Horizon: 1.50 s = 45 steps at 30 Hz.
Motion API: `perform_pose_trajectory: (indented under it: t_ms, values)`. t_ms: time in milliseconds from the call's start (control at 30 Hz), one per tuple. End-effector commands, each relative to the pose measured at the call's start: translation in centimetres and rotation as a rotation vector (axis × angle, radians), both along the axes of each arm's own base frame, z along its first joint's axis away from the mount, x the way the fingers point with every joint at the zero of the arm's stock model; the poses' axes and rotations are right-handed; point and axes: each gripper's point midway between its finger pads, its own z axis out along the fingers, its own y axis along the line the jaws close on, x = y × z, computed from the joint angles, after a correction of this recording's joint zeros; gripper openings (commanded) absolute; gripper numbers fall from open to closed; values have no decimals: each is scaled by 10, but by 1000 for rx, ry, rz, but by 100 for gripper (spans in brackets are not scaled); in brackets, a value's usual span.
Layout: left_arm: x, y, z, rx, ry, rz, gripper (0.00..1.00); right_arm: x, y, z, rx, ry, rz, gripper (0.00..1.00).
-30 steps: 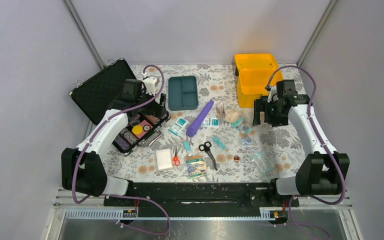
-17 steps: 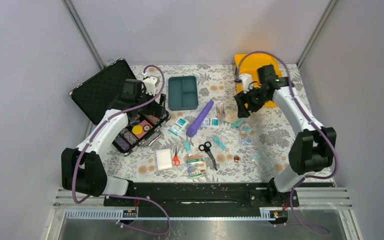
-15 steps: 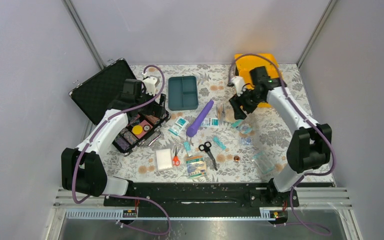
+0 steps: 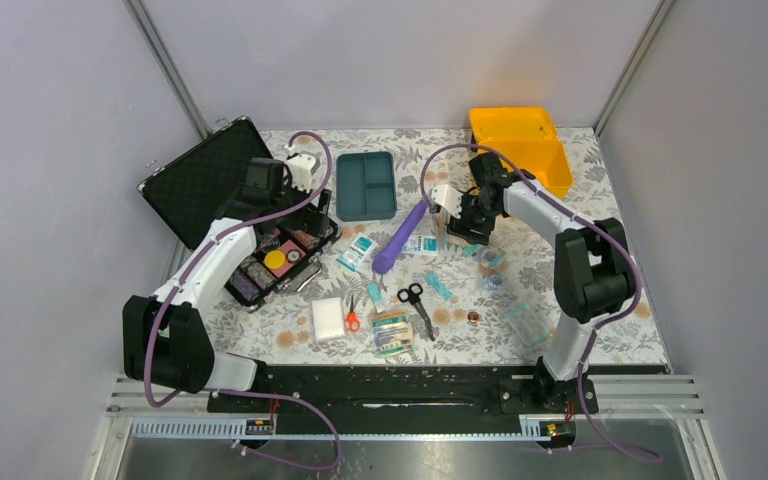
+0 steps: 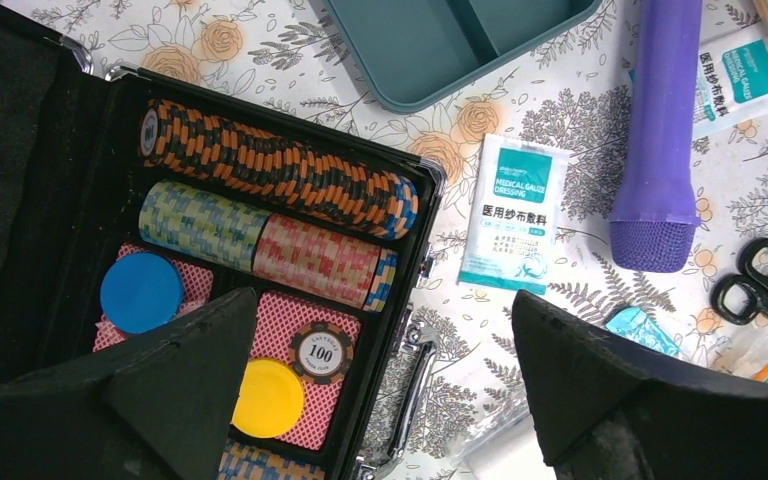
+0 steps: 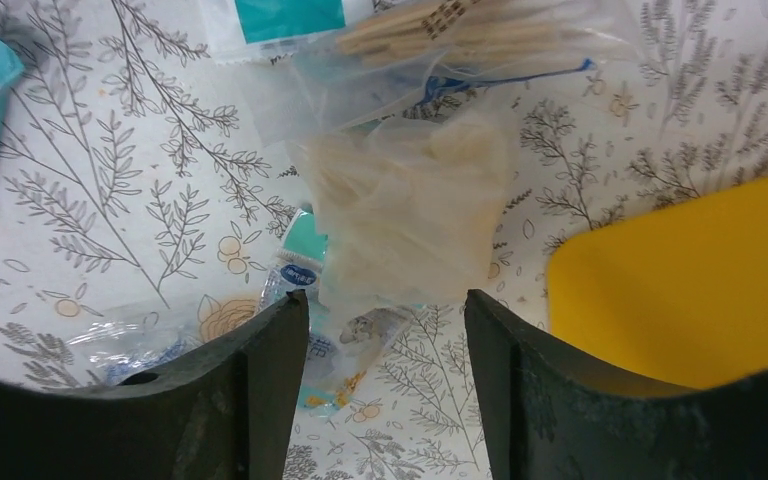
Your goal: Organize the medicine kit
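Note:
The yellow medicine kit (image 4: 520,150) stands open at the back right, and its corner (image 6: 690,290) shows in the right wrist view. Its teal divided tray (image 4: 366,185) lies apart on the cloth, with an edge (image 5: 440,40) in the left wrist view. My right gripper (image 4: 470,225) hangs left of the kit, open (image 6: 387,330), nothing between its fingers. A crumpled beige bag (image 6: 410,215) lies just ahead of its tips. My left gripper (image 4: 290,235) stands wide open (image 5: 385,330) over the edge of the black chip case (image 5: 210,250).
Loose supplies cover the middle of the floral cloth: a purple torch (image 4: 400,235), a gauze packet (image 4: 358,252), scissors (image 4: 416,305), a white pad (image 4: 328,318) and a bandage pack (image 4: 392,332). A bag of wooden sticks (image 6: 460,30) lies beyond the beige bag.
My right arm has swung from the right of the kit across it to the left, down over the beige bag, and its jaws have narrowed. The left arm has stayed still.

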Motion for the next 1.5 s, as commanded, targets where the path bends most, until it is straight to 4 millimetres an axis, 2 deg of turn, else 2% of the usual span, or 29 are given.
perform_pose_trajectory:
  t_ms: [0,167,200,300,333,367,433,500,633,700,767,933,1100,1167,1300,1467]
  values:
    - [14,6,12,37,-61,7,99,7,2,-15,-70,-34,110,65]
    - [19,7,11,49,-60,7,99,12,-4,-32,-135,-39,122,63]
    - [20,6,11,47,-59,7,99,15,-5,-33,-146,-49,117,53]
    - [23,3,11,37,-51,3,99,23,-10,-31,-176,-80,96,11]
    - [24,2,12,31,-49,-3,99,24,-11,-27,-177,-95,84,2]
    - [25,-1,12,22,-49,-19,99,25,-11,-21,-170,-111,75,0]
    - [26,-9,15,2,-50,-60,99,23,-4,1,-115,-141,57,0]
    - [29,-16,27,-23,-75,-97,98,17,7,34,-27,-162,45,0]
    - [33,-43,77,-105,-268,-260,98,-16,34,103,178,-89,34,0]
    - [30,-57,103,-130,-392,-368,98,-27,46,130,273,-36,-10,0]
    - [23,-72,125,-122,-493,-485,98,-38,57,148,343,21,-10,0]
    - [-2,-110,165,-33,-695,-763,92,-44,86,176,484,127,0,0]
    - [-15,-145,187,-3,-819,-930,84,-34,111,196,529,144,9,0]
    - [-21,-157,189,-19,-814,-983,78,-31,120,204,546,125,19,0]
    - [-32,-173,181,-63,-745,-1063,68,-32,134,213,560,92,45,0]
    - [-37,-182,170,-94,-702,-1096,61,-40,144,221,578,91,76,0]
